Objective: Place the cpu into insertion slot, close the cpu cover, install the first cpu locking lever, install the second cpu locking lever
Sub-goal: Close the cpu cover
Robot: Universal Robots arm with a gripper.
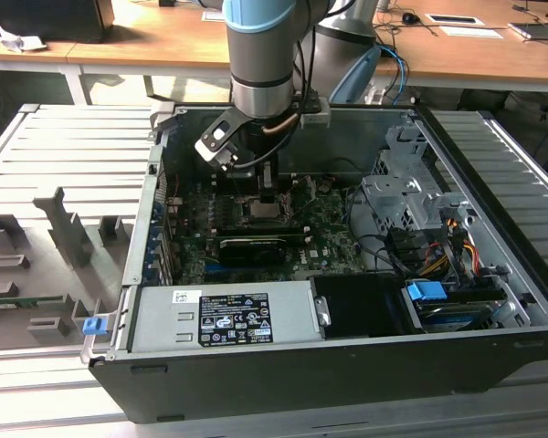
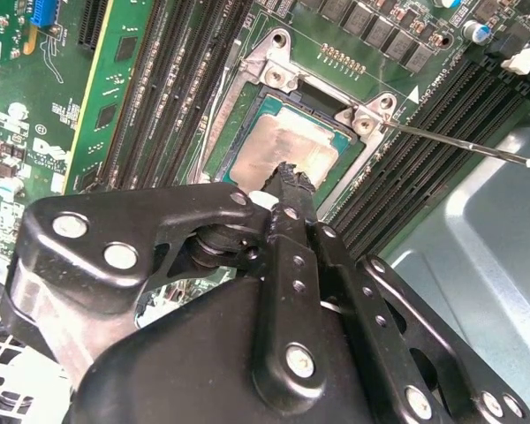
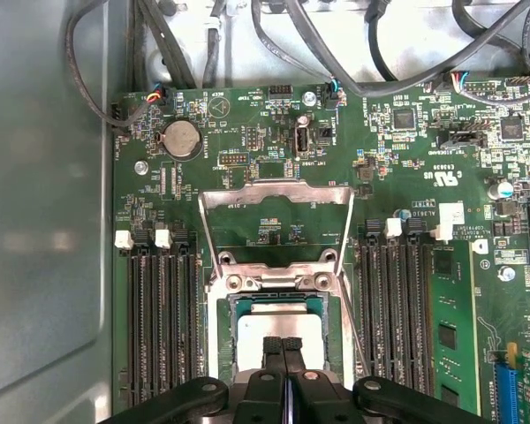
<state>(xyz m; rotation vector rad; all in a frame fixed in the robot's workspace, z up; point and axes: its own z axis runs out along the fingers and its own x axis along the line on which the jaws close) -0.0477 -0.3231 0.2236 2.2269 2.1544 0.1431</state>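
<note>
The cpu (image 3: 278, 329) lies flat in the insertion slot (image 3: 274, 301), its silver top (image 2: 291, 141) facing up. My gripper (image 3: 283, 346) is shut, and its joined black fingertips (image 2: 289, 173) rest on the chip's top near one edge. The cpu cover (image 3: 275, 188) is swung open, away from the socket, its hinge at the socket's right rim. A thin metal locking lever (image 2: 459, 141) sticks out free beside the socket. In the exterior view, the gripper (image 1: 268, 195) reaches down into the open computer case over the socket (image 1: 263, 213).
Black memory slots (image 3: 159, 327) flank the socket on both sides. A long black card (image 1: 254, 246) lies just in front of the socket, with a grey power supply (image 1: 228, 315) nearer still. Cables (image 3: 247, 35) and a drive cage (image 1: 411, 196) crowd the case's far and right parts.
</note>
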